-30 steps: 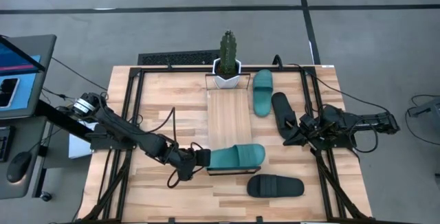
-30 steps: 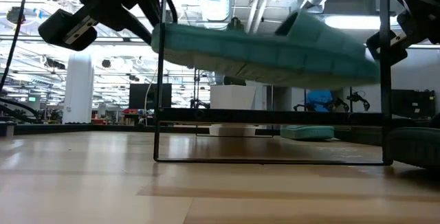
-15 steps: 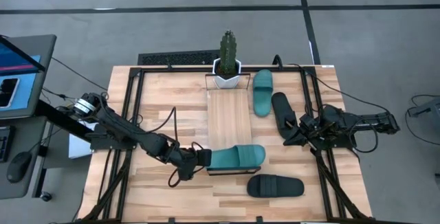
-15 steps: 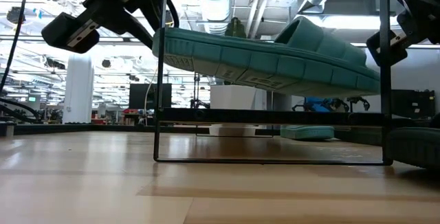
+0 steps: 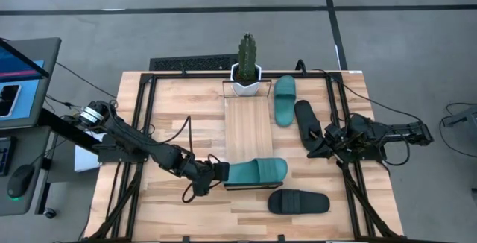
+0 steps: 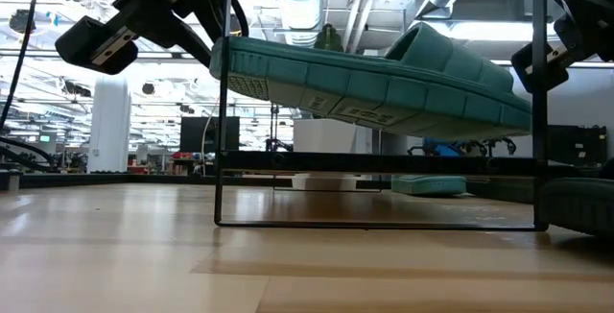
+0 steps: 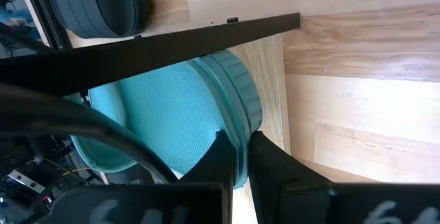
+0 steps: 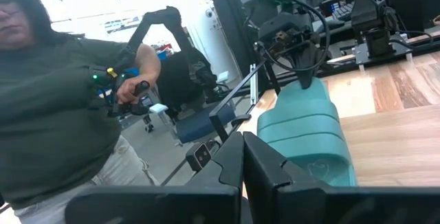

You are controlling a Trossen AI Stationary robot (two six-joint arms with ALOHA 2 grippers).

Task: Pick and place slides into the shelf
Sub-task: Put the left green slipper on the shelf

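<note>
From above, the left gripper (image 5: 220, 171) is pinched on the heel edge of a teal slide (image 5: 256, 171) at the near end of the shelf (image 5: 248, 127), the slide lying across the plank. The low view adds what the overhead cannot: that slide (image 6: 369, 78) is tilted, raised clear of the table inside the shelf's black wire frame (image 6: 223, 102), with its sole toward the camera. The left wrist view shows the fingers (image 7: 265, 161) pressed together on the slide's rim (image 7: 237, 114). The right gripper (image 5: 317, 147), fingers pressed together and holding nothing, waits at the table's right side beside a black slide (image 5: 307, 121). A second teal slide (image 5: 284, 99) lies at the far right of the shelf, and another black slide (image 5: 299, 202) lies near the front edge. A potted cactus (image 5: 247, 65) stands at the shelf's far end. Only the right wrist view shows a person (image 8: 62, 114) in the room beyond, gripping a handle.
</note>
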